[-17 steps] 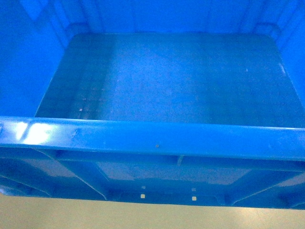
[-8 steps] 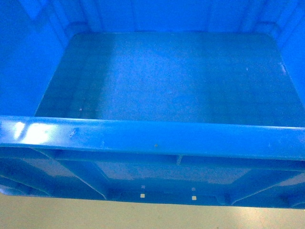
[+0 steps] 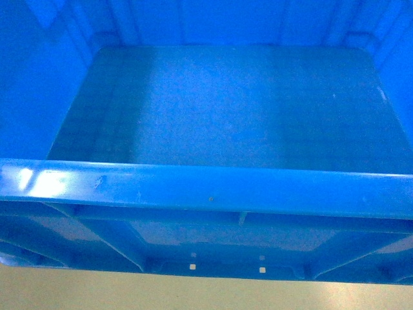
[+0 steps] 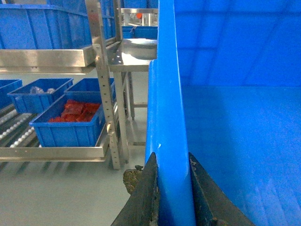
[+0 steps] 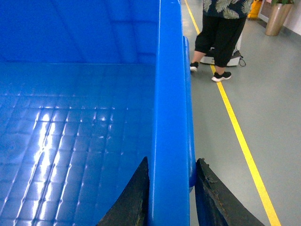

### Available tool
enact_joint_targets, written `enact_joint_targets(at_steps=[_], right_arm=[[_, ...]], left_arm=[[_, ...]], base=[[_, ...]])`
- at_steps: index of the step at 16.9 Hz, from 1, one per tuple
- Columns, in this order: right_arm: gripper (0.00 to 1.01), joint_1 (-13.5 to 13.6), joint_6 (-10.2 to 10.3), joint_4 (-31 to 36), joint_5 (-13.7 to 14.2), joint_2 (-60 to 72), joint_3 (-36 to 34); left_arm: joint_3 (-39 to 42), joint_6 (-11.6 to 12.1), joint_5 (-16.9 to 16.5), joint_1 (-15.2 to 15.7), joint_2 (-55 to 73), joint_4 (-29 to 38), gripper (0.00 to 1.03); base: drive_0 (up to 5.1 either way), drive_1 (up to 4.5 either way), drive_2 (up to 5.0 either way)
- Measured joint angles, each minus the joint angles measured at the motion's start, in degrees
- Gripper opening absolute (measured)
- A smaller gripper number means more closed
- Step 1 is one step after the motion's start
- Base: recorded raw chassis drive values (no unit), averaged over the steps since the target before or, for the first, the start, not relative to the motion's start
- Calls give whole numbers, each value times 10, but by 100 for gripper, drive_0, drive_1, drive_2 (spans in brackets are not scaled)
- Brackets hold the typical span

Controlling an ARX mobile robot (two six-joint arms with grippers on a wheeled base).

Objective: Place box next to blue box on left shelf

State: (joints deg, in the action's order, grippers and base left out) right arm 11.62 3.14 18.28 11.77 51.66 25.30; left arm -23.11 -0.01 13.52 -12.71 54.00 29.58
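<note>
The head camera looks steeply down, very close, into the box (image 3: 232, 103) over its near rim. Each wrist camera sits just behind its end effector, sighting along one side wall: the left (image 4: 173, 188) faces shelving, the right (image 5: 170, 193) open floor. All three share the box's floor.

Obstacles: metal shelf rack (image 4: 101, 70) with blue bins (image 4: 70, 125) left; person (image 5: 221, 33) right. Open floor (image 4: 61, 193) between rack and box (image 4: 171, 117).
</note>
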Motion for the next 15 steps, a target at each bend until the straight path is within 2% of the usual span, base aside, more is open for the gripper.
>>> enact_joint_targets(at_steps=[15], right_arm=[[20,0,0,3,0,0,0]], left_arm=[[0,0,0,0,0,0,9]], base=[[3,404,-399]])
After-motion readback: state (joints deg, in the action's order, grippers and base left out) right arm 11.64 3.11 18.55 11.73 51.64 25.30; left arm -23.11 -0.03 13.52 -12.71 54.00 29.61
